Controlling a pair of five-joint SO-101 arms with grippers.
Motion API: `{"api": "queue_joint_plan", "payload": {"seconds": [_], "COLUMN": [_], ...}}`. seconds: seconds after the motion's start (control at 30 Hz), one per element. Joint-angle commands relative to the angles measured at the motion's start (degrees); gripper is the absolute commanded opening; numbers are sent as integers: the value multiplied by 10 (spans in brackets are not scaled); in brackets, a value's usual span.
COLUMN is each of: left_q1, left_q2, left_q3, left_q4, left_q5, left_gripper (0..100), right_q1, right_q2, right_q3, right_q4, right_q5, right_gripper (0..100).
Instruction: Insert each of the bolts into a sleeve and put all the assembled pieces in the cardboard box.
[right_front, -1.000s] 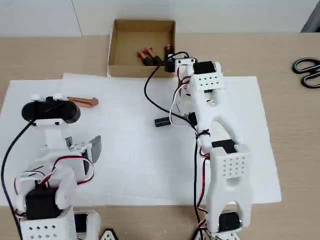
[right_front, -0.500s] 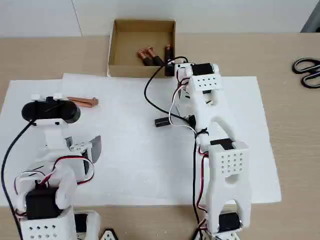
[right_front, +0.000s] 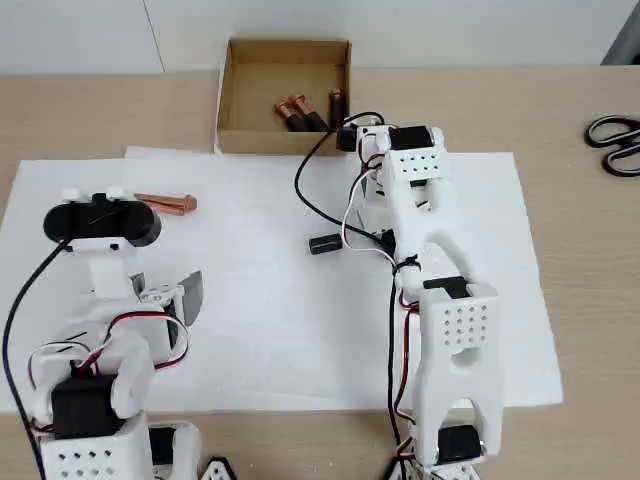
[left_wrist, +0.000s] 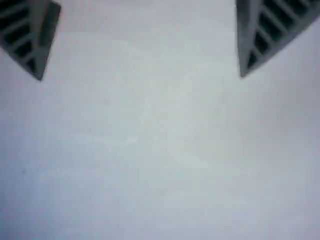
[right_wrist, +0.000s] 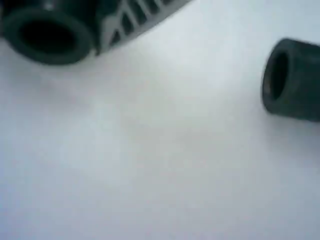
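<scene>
Bolt (right_front: 165, 203): loose on the paper (right_front: 260, 330), long axis across the table, beyond your left gripper (left_wrist: 141, 74), which is nearer; jaws spread, empty. Sleeve (right_front: 325, 243): just beside your right arm (right_front: 415, 165); whether its jaws are spread or closed, you cannot tell. Cardboard box (right_front: 222, 100): three assemblies inside.

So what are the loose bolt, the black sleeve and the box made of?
The loose bolt: metal, probably copper-plated, going by its reddish-brown colour and slight sheen.
The black sleeve: matte, likely plastic or rubber; the look doesn't settle which.
The cardboard box: plain brown card, dull and unprinted.
</scene>
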Motion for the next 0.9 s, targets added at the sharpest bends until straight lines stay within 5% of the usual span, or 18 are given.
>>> {"api": "queue_joint_plan", "payload": {"seconds": [0.0, 0.27, 0.77, 0.87], "left_q1": [-3, -3, -25, -51], "left_q2": [-6, 39, 612, 689], "left_q3": [-6, -102, -527, -575], "left_q4": [-12, 18, 68, 67], "left_q5": [-1, -1, 5, 63], "left_gripper": [236, 236, 236, 236], "right_q1": [4, 2, 33, 37], "right_q2": [-7, -106, -143, -141], "right_q3": [-53, -105, -48, -48], "right_q4": [30, 66, 65, 65], "right_q5": [-2, -1, 0, 0], "right_gripper": [57, 57, 57, 57]}}
